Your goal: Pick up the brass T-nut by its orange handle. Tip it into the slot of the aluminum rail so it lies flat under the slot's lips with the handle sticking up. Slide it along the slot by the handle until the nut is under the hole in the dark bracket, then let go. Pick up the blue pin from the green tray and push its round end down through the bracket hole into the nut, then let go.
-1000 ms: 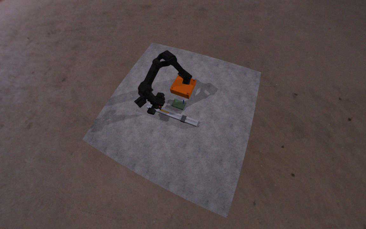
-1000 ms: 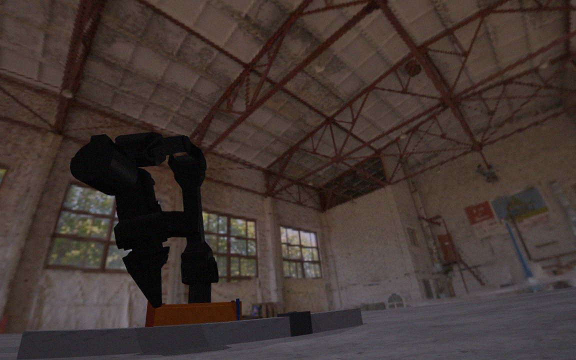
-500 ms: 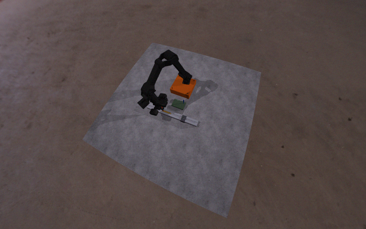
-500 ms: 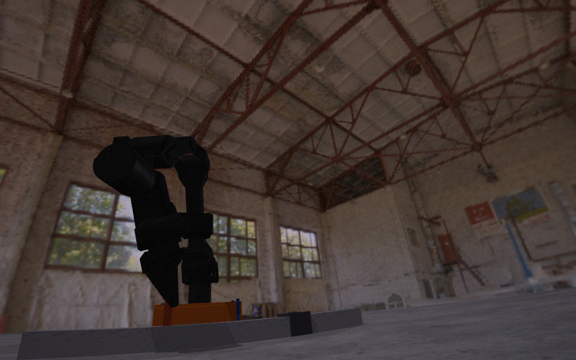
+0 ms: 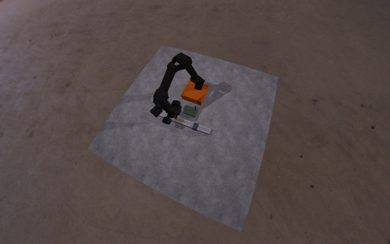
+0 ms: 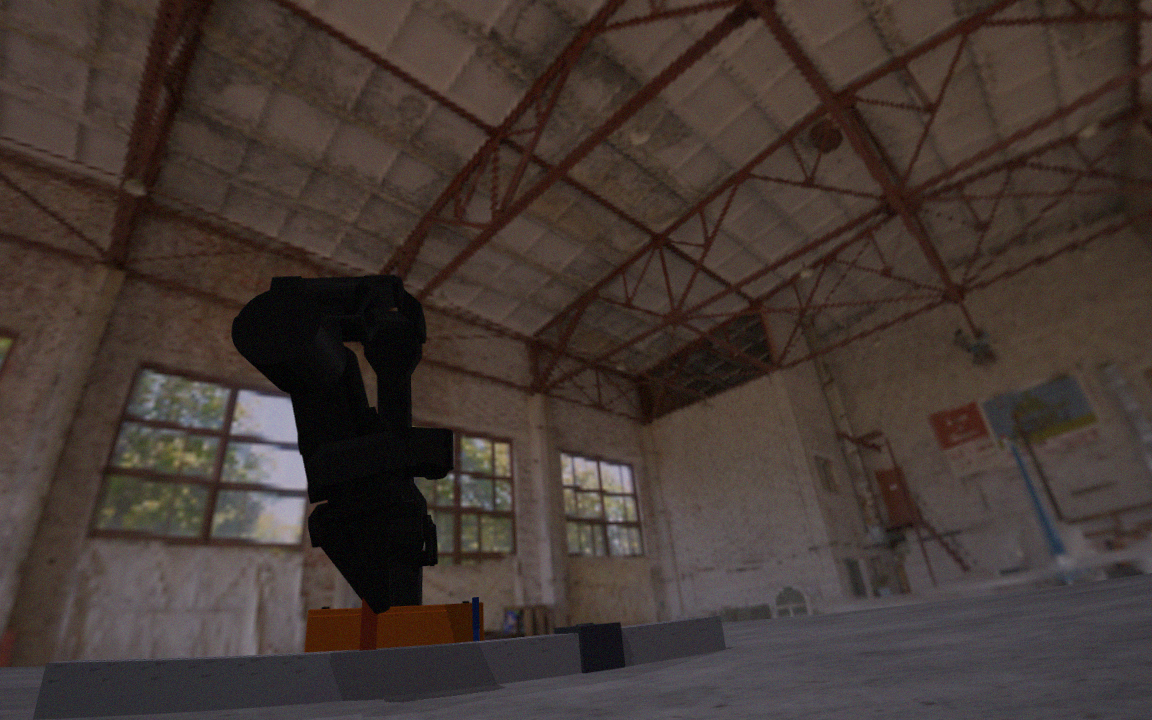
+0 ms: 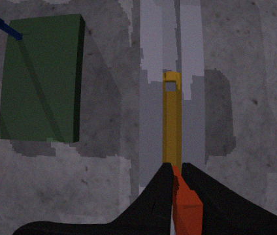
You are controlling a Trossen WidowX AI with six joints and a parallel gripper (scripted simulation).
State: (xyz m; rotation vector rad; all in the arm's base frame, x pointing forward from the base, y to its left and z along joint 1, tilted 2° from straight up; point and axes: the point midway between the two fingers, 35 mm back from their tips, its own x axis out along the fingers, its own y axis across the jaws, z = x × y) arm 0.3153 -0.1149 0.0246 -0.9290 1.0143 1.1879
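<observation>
My gripper (image 5: 175, 114) (image 6: 379, 610) (image 7: 175, 170) is shut on the orange handle (image 6: 368, 629) (image 7: 189, 209) of the T-nut, low over the rail. The handle stands up, nearly upright in the exterior view. The brass T-nut (image 5: 180, 120) (image 7: 171, 127) lies lengthwise in line with the slot of the aluminum rail (image 5: 203, 129) (image 6: 674, 635) (image 7: 192, 42); its edges under the lips are hidden. The dark bracket (image 5: 195, 126) (image 6: 601, 647) spans the rail farther along, out of the wrist view. The blue pin (image 5: 195, 108) (image 6: 475, 617) (image 7: 1, 25) stands in the green tray (image 5: 189, 111) (image 7: 47, 75).
The orange block (image 5: 190, 96) (image 6: 329, 631) under the arm's base stands behind the tray. The tray lies beside the rail, left of the nut in the wrist view. The rail rests on a grey mat (image 5: 214, 169).
</observation>
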